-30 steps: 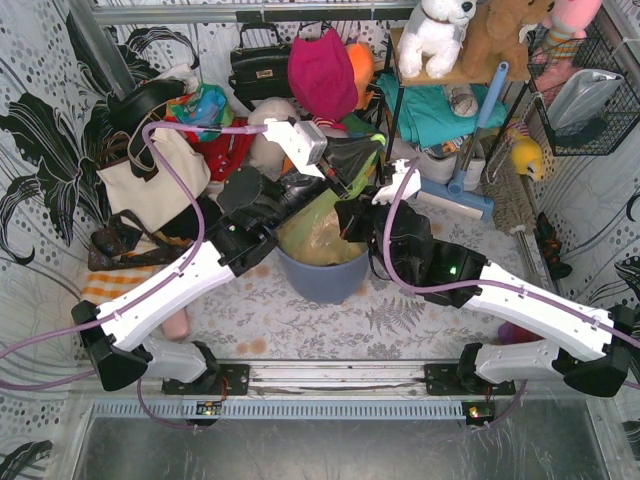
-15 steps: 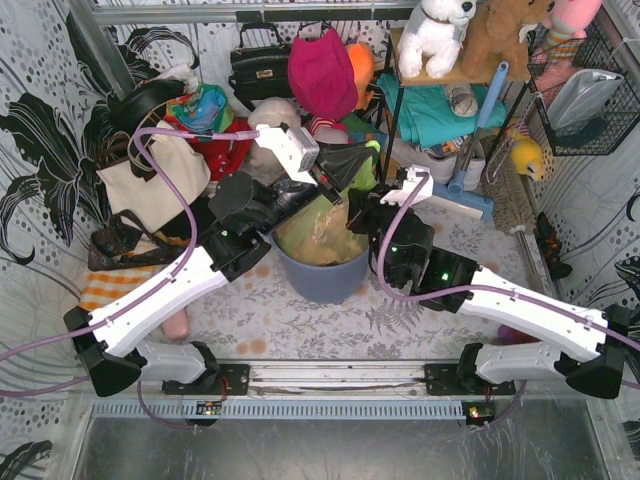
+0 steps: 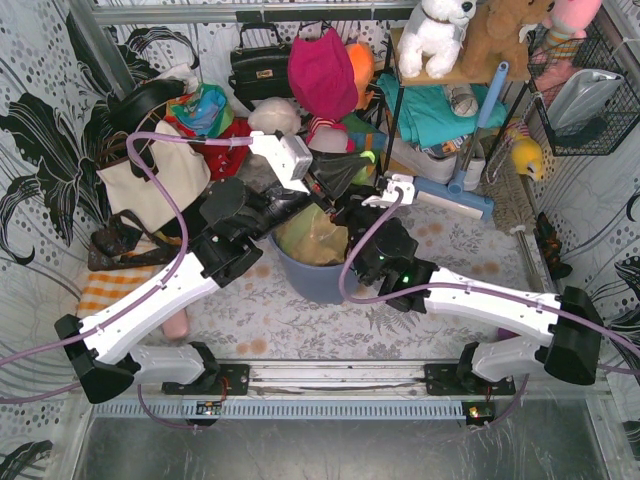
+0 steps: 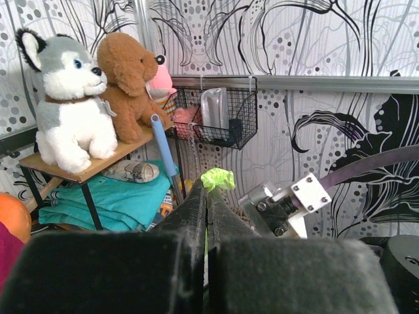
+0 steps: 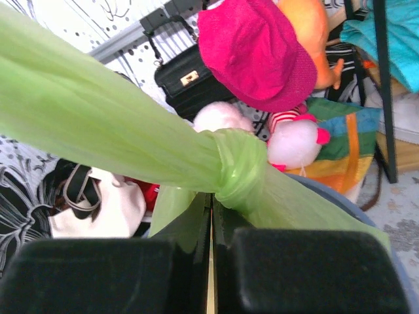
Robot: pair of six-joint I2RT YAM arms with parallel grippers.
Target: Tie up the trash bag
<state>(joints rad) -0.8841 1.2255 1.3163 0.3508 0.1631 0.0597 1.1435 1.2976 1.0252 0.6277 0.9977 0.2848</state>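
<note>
The trash bag [image 3: 312, 236], light green with tan paper showing through, sits in the round blue-grey bin [image 3: 320, 280]. My left gripper [image 3: 350, 170] is above the bin's far side, shut on a bag end; a bright green tuft [image 4: 218, 178] pokes out past its tips [image 4: 208, 196]. My right gripper [image 3: 352, 212] is over the bin's right rim, shut at a green knot [image 5: 239, 167]. A taut band of bag [image 5: 98, 124] runs up-left from the knot, and film lies over the right gripper's tips [image 5: 211, 196].
Behind the bin are a white tote [image 3: 150, 180], a black handbag [image 3: 262, 65], a pink hat [image 3: 322, 70] and soft toys. A shelf with plush animals [image 3: 440, 30] and a blue mop [image 3: 470, 190] stand at the right, with a wire basket [image 3: 585, 100] on the wall.
My right arm has swung left, its wrist now close beside the bin. My left gripper has shifted a little left and nearer. Both stay shut on the bag.
</note>
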